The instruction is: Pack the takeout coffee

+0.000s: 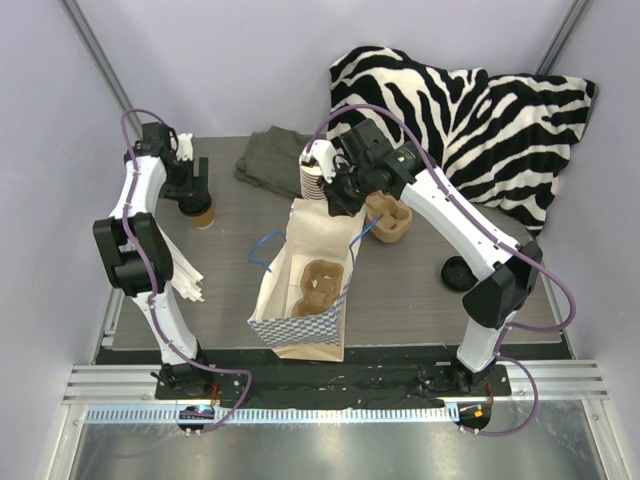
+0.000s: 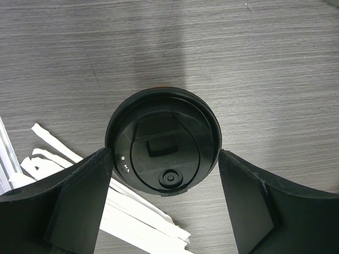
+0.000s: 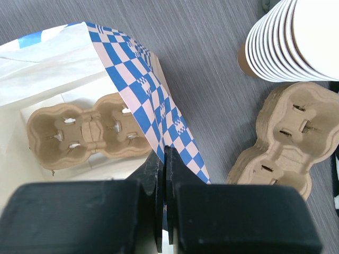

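The step in hand looks like the pickup of the coffee cup [image 1: 203,214], which stands at the far left corner of the table [image 1: 400,300], well apart from the paper bag [image 1: 305,235] in the middle. The left gripper [image 2: 164,156] hangs straight above the cup with its jaws open, one finger [image 2: 79,201] on each side of the black lid [image 2: 163,142]. The tips sit just beside the lid's rim, and whether either one touches it cannot be told. The cup is upright, its long axis vertical, with the lid on top facing the wrist camera and the lid's small round hole on the side nearest the wrist. A fan of white paper strips [image 2: 137,211] lies on the table just beside the cup. The right gripper [image 3: 165,153] is closed on the bag's blue-checked rim, pinching it so the mouth stands wide. On the bag's floor lies a cardboard cup carrier [image 3: 87,132] with empty wells. As I judge it, the next move calls for the left jaws to close on the cup just under the lid's overhang, firmly enough to lift it but not so hard as to crush the paper wall. After that comes a level carry across to the bag and a straight descent into one well of the carrier, with the cup upright all the way.
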